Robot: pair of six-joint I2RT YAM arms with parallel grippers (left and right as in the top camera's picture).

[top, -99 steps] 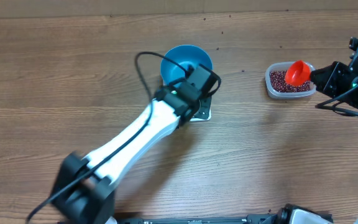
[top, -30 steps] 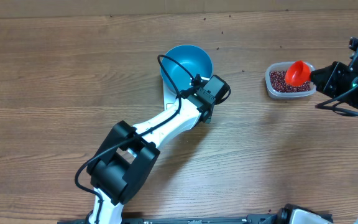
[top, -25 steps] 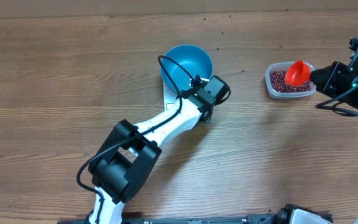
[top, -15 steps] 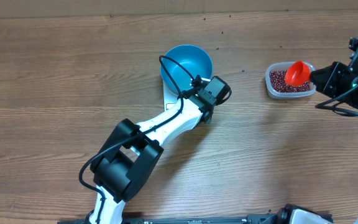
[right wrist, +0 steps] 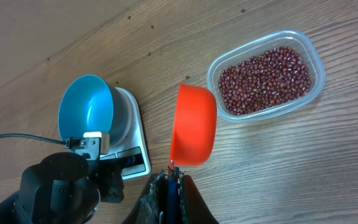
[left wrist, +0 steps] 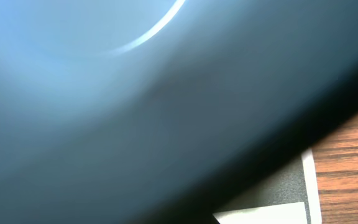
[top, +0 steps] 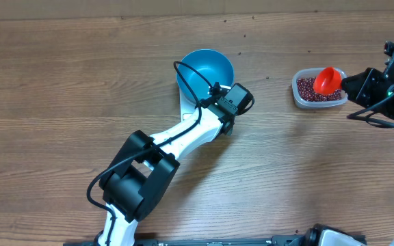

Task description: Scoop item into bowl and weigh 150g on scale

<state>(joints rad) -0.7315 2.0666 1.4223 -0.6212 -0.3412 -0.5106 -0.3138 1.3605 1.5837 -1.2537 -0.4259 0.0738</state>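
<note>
Orange-red plastic scoop [right wrist: 194, 124]: your right gripper [right wrist: 171, 180] is clamping its handle and holding it tilted by the clear plastic tub [right wrist: 319, 71] of dark red-brown beans [right wrist: 263, 78]. The round bright-blue bowl [top: 205, 72] is sitting empty on the small white scale [right wrist: 135, 140]. Your left gripper [top: 232, 102] is clenched and crowding the bowl; you can't tell if it's touching. Likely loading the reading, so be backing it off. Be dipping shallow, carrying level, and pouring small amounts near target.
</note>
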